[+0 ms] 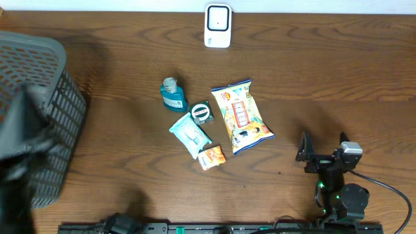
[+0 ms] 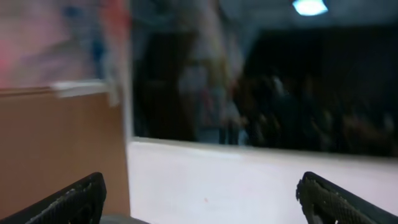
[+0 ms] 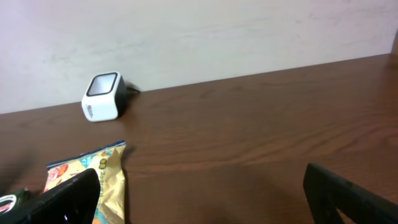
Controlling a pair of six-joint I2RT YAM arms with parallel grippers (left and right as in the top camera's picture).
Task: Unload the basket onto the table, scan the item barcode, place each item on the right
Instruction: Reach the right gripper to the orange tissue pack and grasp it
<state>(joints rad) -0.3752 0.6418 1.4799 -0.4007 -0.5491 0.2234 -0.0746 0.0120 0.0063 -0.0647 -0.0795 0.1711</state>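
Fingers of the right arm (image 1: 303,148) are held above the right part of the tabletop (image 1: 325,78), spread fully and holding nothing. The fingers of the left arm (image 2: 336,199) are likewise wide and empty, pointed off at a blurred room. Beyond lie a small orange packet (image 1: 212,157), a wipes pack (image 1: 190,134) and the snack bag (image 1: 241,116), which lies flat mid-tabletop, nearest the right arm. Judged the likeliest item: light, crinkly, slippery film, contents crushable. Pinch a sealed end seam, not the belly. Barcode not visible. Farther off sit a green tin (image 1: 202,112) and a blue bottle (image 1: 173,94). Scanner (image 1: 218,26) stands at the far edge, well apart.
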